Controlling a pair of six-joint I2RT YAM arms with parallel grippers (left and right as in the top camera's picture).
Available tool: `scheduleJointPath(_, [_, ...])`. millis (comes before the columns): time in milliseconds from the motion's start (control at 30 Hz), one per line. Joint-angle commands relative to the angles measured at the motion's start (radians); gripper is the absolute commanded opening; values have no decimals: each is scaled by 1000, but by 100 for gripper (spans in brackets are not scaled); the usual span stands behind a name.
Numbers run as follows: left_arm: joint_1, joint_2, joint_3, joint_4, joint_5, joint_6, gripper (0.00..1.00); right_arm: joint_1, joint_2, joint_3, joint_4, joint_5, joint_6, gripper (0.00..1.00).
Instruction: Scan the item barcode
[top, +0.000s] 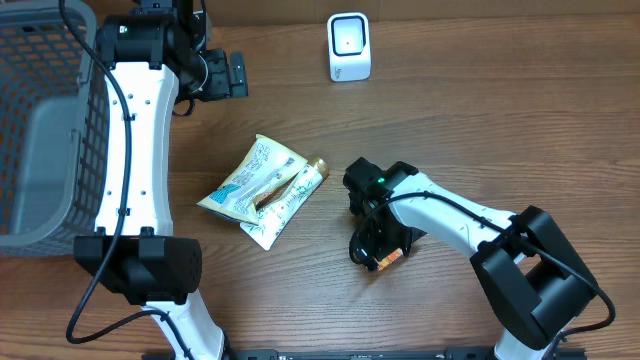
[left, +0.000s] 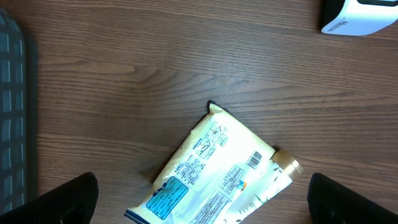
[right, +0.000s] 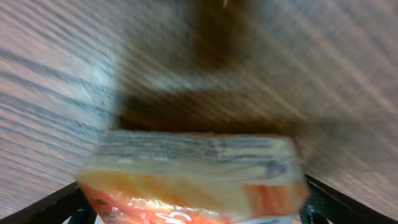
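Wooden counter (top: 480, 120) carried a white scanner (top: 349, 47) at the far edge, pale pouches (top: 262, 190) in the middle and an orange packet (right: 193, 180) near the front, right of the pouches. Our right tool (top: 378, 255) stood over that packet, fingers (right: 53, 206) spread either side of it, though we could not tell whether they touched it. Our left tool (top: 236, 75) hung spread and empty between basket (top: 40, 130) and scanner.

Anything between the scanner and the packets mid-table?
No. Only bare wooden table lies between the scanner and the packets; overhead and left wrist views both show it.
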Motion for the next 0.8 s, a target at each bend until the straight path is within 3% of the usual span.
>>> scheduleJointPath(0, [10, -17, 1, 0, -22, 22, 100, 0, 5, -36, 18, -31, 3, 100])
scheduleJointPath(233, [10, -17, -5, -5, -33, 23, 100, 0, 5, -52, 57, -30, 3, 95])
scheduleJointPath(367, [10, -17, -5, -5, -33, 23, 100, 0, 5, -51, 74, -31, 3, 80])
scheduleJointPath(467, [10, -17, -5, -6, -33, 22, 100, 0, 5, -51, 74, -48, 4, 79])
scheduleJointPath(600, [10, -17, -5, -6, -33, 22, 100, 0, 5, -25, 46, -119, 64, 79])
scheduleJointPath(700, [10, -17, -5, -5, -32, 22, 100, 0, 5, 25, -10, -183, 98, 68])
scheduleJointPath(767, [10, -17, -5, -5, -32, 22, 100, 0, 5, 68, -50, -233, 106, 66])
